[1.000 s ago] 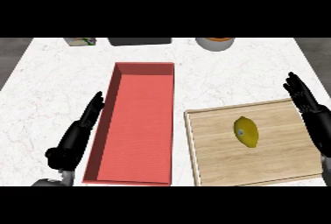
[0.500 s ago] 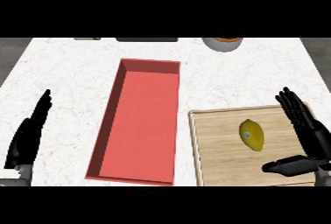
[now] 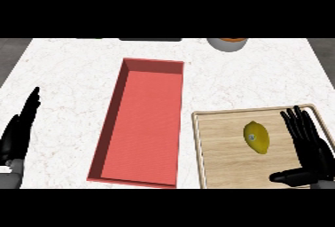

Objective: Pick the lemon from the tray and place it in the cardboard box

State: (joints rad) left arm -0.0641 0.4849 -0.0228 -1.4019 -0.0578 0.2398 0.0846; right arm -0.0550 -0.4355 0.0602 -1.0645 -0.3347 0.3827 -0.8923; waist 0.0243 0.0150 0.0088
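Observation:
A yellow lemon lies on the wooden tray at the lower right. My right hand hovers over the tray just right of the lemon, fingers straight and thumb spread, not touching it. To the tray's left lies a long red open box, nothing inside. My left hand rests open at the left edge, fingers pointing up.
A grey bowl with something orange stands at the counter's far edge. A dark flat object shows at the back. White marble counter lies bare between the left hand and the box.
My right hand has come inward over the tray toward the lemon. My left hand has drawn out to the left edge. The lemon has not moved on the tray.

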